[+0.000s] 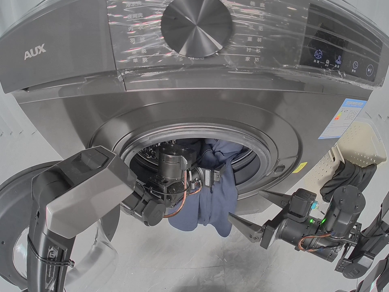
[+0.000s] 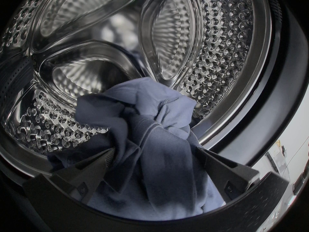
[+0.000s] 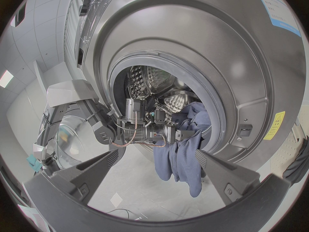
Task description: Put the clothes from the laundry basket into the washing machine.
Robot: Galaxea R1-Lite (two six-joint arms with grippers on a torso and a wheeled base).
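1. Hanging half in and half out, the navy garment (image 1: 214, 201) is draping over the lower lip of the washing machine (image 1: 259, 114) opening. Its upper part is bunching up inside the drum (image 2: 222, 45) and the rest is dangling down the front.
2. The left gripper (image 2: 155, 150) is sitting right at the mouth of the drum with its fingers (image 2: 96, 168) spread wide. The bunched cloth is lying between them, so it isn't clamping anything.
3. The right gripper (image 1: 246, 205) is hovering low in front of the machine, just beside the dangling end of the garment. Its pincer is gaping wide too and it's holding nothing.
4. The door (image 1: 12, 207) is standing open on the robot's left.
5. The laundry basket (image 1: 360, 142) is sitting off to the right of the machine, with a black garment (image 1: 348, 175) slumping over its rim.
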